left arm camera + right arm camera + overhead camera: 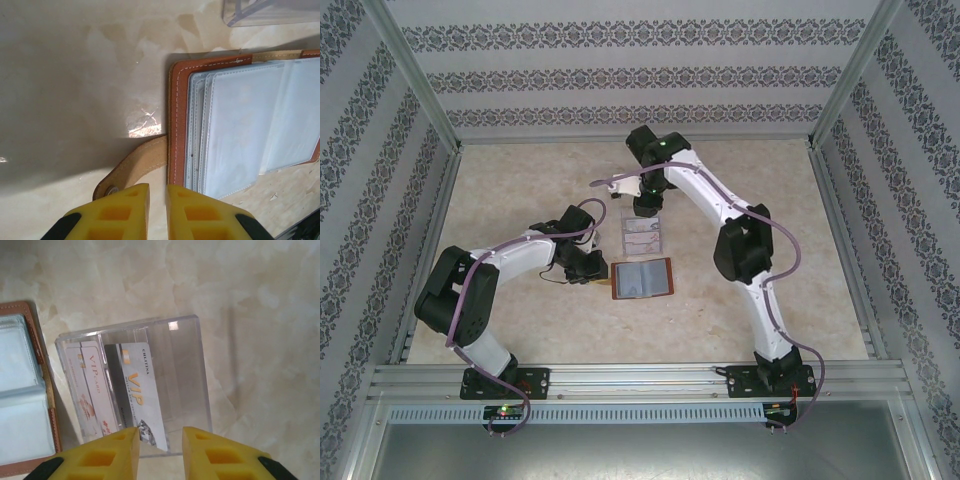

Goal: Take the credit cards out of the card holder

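The card holder (640, 279), brown leather, lies open flat just ahead of the left gripper (157, 192), strap toward it. The whitish card (90, 390) and grey card (136, 390) sit side by side just ahead of the right gripper (160, 435).

Card holder (176, 125) showing matt stitched leather, sleeves (240, 130) gleaming clear plastic, stand (182, 365) looking glossy transparent, tabletop (70, 75) shining smooth.

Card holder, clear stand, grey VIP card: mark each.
card holder (178, 125), left wrist view, brown leather edge.
clear stand (184, 375), right wrist view, bare panel.
grey VIP card (136, 390), right wrist view, gold lettering.
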